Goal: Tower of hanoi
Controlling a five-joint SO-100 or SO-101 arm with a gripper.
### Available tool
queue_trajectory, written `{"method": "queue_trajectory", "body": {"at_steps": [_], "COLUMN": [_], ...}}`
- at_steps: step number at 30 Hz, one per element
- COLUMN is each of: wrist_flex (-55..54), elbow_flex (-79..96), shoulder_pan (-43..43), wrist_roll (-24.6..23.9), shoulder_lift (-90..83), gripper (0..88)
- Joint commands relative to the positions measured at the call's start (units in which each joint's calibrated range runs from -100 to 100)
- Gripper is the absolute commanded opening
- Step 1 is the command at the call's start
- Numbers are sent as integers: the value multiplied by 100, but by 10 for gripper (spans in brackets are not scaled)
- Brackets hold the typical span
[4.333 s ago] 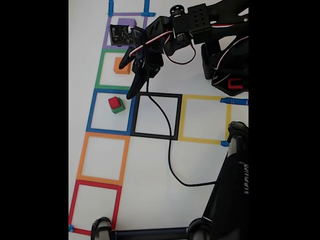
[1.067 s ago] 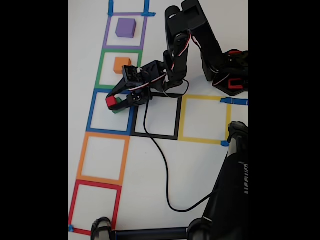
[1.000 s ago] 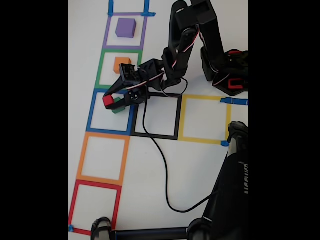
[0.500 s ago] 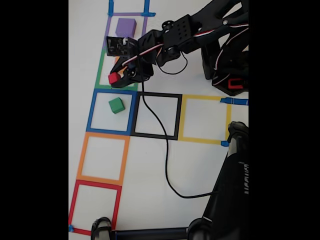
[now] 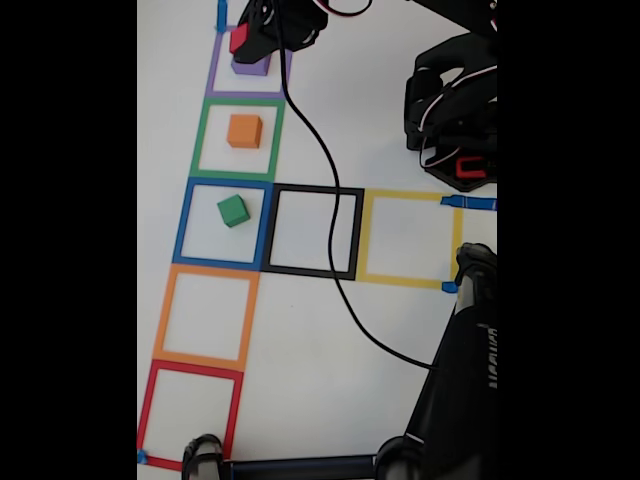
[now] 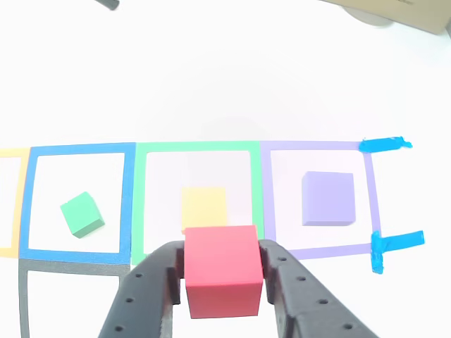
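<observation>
My gripper [image 5: 240, 40] is shut on the red cube [image 5: 239, 39] and holds it in the air over the purple cube [image 5: 252, 66], which sits in the purple tape square at the top. In the other view the red cube [image 6: 222, 271] is pinched between both fingers [image 6: 151, 296], with the gripper [image 6: 222, 278] at the bottom edge. The orange cube [image 5: 244, 131] rests in the green square, and looks pale yellow [image 6: 204, 208] in the other view. The green cube [image 5: 233, 210] lies tilted in the blue square, seen too in the other view [image 6: 82, 214]. The purple cube [image 6: 328, 198] stands clear there.
Empty tape squares run down the white table: black [image 5: 312, 232], yellow [image 5: 410, 238], orange [image 5: 205, 316] and red [image 5: 190, 413]. A black cable [image 5: 330, 200] trails across the black square. The arm's base [image 5: 455, 120] stands at the right, a black stand [image 5: 460, 380] at the bottom right.
The gripper closed on the red cube atop the green cube in the blue square, lifted it, and carried it up the column past the green square to above the purple cube.
</observation>
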Motion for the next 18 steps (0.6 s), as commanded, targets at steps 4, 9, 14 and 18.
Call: {"method": "queue_trajectory", "body": {"at_steps": [4,9,14,18], "wrist_flex": [269,-1261,-3318,-5415], "elbow_flex": [-450,1650,3850,5468], "shoulder_pan": [1216,1858,2414,2731], "wrist_roll": [0,0,0,0], "shoulder_lift": [102,-527,-850,-648], "gripper": [5,5,5,5]}}
